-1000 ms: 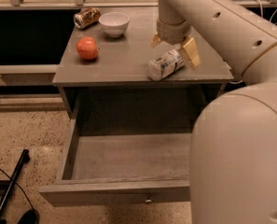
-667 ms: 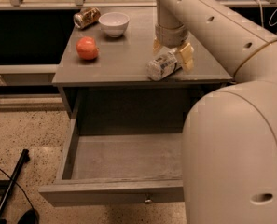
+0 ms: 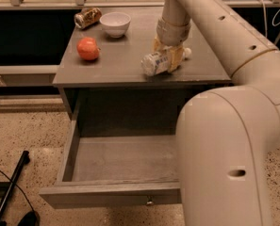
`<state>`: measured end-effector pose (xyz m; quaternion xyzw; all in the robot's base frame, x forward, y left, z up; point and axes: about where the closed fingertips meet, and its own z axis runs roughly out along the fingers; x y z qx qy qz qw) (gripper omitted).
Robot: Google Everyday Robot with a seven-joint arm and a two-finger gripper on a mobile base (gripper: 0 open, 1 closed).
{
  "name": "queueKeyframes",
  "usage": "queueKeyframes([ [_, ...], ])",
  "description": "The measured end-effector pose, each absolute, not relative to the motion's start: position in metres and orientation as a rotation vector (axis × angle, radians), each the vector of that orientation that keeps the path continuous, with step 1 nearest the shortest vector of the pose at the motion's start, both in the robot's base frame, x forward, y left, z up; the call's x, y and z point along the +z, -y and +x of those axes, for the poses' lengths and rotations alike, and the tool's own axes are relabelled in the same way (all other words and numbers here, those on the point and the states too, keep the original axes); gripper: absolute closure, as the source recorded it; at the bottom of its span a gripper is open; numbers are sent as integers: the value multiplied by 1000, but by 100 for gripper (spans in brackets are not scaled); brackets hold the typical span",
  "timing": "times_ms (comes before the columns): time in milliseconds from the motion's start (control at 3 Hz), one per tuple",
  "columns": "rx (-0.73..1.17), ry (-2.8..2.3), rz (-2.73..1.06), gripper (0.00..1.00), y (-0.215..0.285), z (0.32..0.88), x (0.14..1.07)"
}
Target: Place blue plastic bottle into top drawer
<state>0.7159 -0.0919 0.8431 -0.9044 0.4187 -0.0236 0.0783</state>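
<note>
The blue plastic bottle (image 3: 154,63) lies on its side near the front edge of the grey cabinet top (image 3: 116,67), with its white cap pointing right. My gripper (image 3: 166,52) comes down from above, and its tan fingers (image 3: 176,58) are closing on the bottle. The bottle still rests on the top. The top drawer (image 3: 106,194) is pulled out below, its inside bare and a small metal knob (image 3: 150,202) on its front. My arm hides the drawer's right part.
A red apple (image 3: 88,48), a white bowl (image 3: 115,23) and a brown metallic can (image 3: 87,18) lying on its side sit on the left and back of the cabinet top. A black pole (image 3: 10,189) lies on the speckled floor at the left.
My gripper has moved left and down over the bottle, so its fingers now straddle it. The bottle has shifted and turned a little; the drawer has not moved.
</note>
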Motion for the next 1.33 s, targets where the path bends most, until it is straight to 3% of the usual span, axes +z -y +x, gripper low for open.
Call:
queueKeyframes([
  [333,-36,-1314,-2500,96,100,703,893],
  [1000,-289,-1719,-1960,100,200,623,1001],
  [1333,-267,-1770,-1946,100,206,606,982],
])
